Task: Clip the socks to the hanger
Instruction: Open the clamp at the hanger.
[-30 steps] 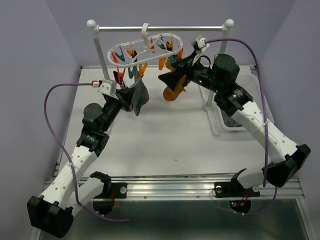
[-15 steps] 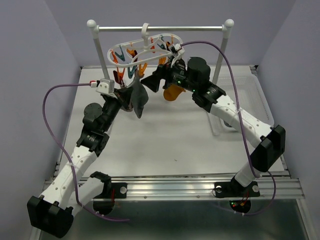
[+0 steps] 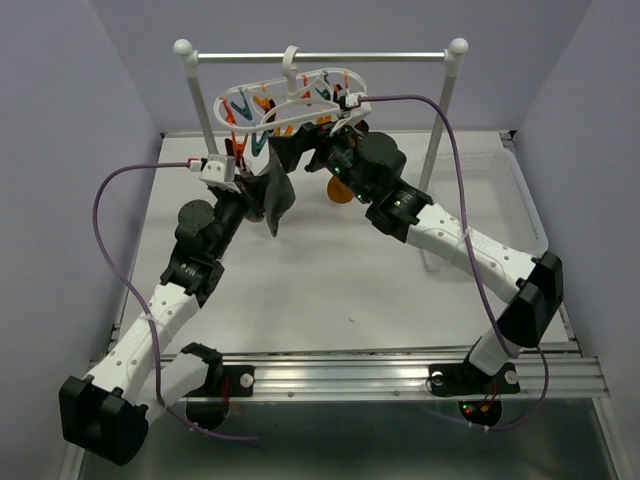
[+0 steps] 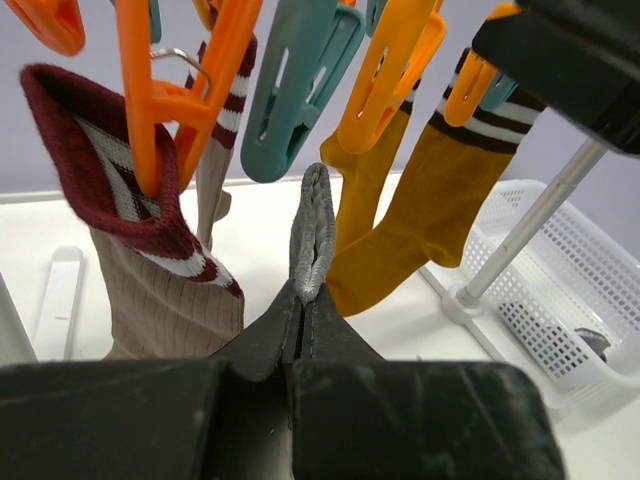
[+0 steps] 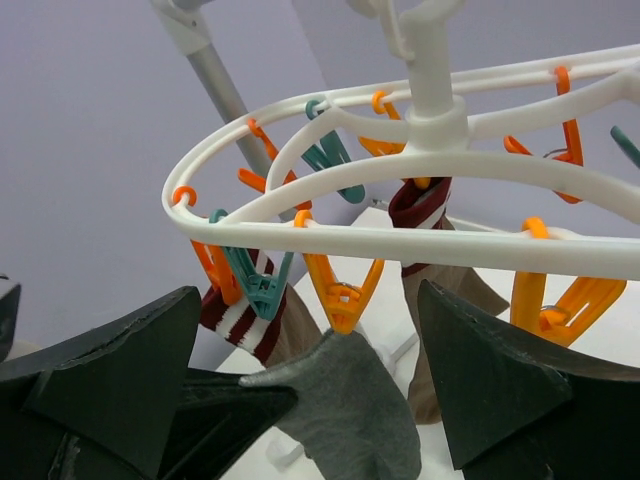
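My left gripper (image 4: 301,305) is closed tight on the edge of a grey sock (image 4: 312,230). It holds the sock upright, so the folded edge stands just under the clips of the hanger (image 5: 300,205), which hangs from the silver rail (image 3: 320,57). In the left wrist view the edge points up between a teal clip (image 4: 295,90) and the orange ones beside it. My right gripper (image 5: 308,320) is wide open with nothing in it. Its two fingers stand on each side of an orange clip (image 5: 340,290), and the tip of the grey sock lies just below that clip. I judge the task as partly done: a tan sock (image 4: 150,290) with a maroon cuff and the mustard socks (image 4: 440,210) with striped cuffs already hang from clips, but the grey sock is not clipped yet and several clips are free. Something dark lies in the white basket (image 4: 530,300), and I cannot tell whether it is a sock. The grey sock is a thin knit, pinched flat into a doubled ridge. In the top view its body hangs limp below my left gripper, so I think the edge can bend easily.
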Available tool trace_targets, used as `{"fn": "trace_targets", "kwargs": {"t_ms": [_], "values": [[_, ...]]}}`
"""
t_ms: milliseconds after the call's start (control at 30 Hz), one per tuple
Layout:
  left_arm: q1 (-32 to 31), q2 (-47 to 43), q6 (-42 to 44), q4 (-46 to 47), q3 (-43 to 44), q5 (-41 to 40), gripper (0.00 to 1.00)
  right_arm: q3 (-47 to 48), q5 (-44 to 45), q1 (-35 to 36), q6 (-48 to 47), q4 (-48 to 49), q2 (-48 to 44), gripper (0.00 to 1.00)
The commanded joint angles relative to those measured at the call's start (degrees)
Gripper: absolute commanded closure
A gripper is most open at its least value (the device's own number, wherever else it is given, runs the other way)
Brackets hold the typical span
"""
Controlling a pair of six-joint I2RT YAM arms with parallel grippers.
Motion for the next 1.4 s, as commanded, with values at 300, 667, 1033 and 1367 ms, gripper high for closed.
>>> {"fn": "trace_targets", "kwargs": {"t_ms": [300,667,1033,1367], "values": [[-0.7,2.4,-0.2,4.7,4.4,-2.1,1.00,1.7,7.6,1.9,-1.8,6.4,3.3,0.07],[-1.3,2.1,0.0,6.2,5.0,0.6,1.00,1.1,12.5,2.9,-1.7,11.4,5.1,0.14],[-1.5,2.6,0.8,6.5,5.4,0.7,1.00,3.1,14.4,3.5,-2.9,11.4,6.8,0.25],[-1.8,2.6,1.5,6.8,5.4,2.0,1.00,3.1,16.1,4.5,-4.5,13.9,7.6,0.25]]}}
